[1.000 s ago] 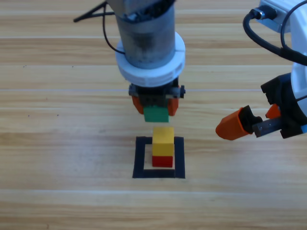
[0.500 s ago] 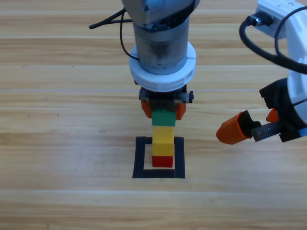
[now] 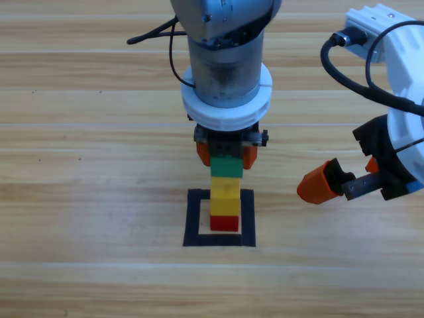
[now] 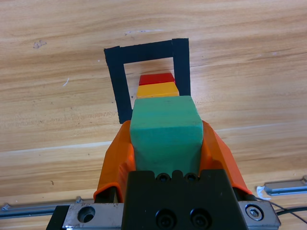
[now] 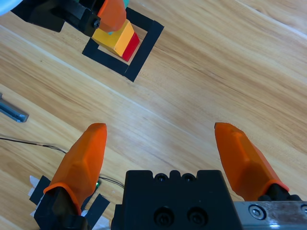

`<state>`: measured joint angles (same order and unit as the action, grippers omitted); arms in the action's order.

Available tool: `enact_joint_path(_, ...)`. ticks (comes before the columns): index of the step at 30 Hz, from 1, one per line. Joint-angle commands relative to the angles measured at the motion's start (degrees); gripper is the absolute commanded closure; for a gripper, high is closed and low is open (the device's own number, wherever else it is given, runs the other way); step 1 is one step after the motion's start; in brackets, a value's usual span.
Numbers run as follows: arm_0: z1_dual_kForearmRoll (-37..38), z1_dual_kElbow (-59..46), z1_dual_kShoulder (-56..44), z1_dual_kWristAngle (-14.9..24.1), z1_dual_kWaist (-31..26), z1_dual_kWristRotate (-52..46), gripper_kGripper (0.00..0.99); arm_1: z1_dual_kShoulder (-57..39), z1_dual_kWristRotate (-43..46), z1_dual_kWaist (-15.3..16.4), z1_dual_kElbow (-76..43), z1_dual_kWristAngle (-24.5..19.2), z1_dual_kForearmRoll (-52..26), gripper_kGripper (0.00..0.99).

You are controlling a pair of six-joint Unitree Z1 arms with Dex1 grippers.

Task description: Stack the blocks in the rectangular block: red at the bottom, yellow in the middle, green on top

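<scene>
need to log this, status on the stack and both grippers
Left gripper shut on green cube, not yet atop yellow over red inside tape square. Right gripper open, waiting right. Nothing in the way.

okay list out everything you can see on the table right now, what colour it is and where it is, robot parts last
Red cube: one, red, bottom of the stack inside the tape square.
Yellow cube: one, yellow, on the red cube.
Green cube: one, teal-green, not yet on top of the yellow cube, held between orange jaws.
Tape square: one, black outline, on the table around the stack.
Table: one, light wood.
Left end effector: one, orange jaws, shut on the green cube above the square.
Right end effector: one, orange jaws, open, waiting to the right of the stack.
</scene>
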<state>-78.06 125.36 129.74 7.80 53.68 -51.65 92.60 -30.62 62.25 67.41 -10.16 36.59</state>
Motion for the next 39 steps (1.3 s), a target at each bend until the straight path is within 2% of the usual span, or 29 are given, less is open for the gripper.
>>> enact_joint_path(1,-0.5,-0.1,2.5,-0.2,1.3,0.3,0.990,2.2,0.1,-1.4,-1.3,-1.2,1.0,0.000)
enact_joint_path(12,-0.5,-2.0,1.3,-1.5,1.2,-1.3,0.990,2.8,0.1,-1.4,-1.3,-1.2,1.2,0.000)
enact_joint_path(39,-0.4,-2.4,2.0,-1.4,1.2,-4.2,0.990,3.3,0.2,-1.4,-1.4,-1.5,1.5,0.000)
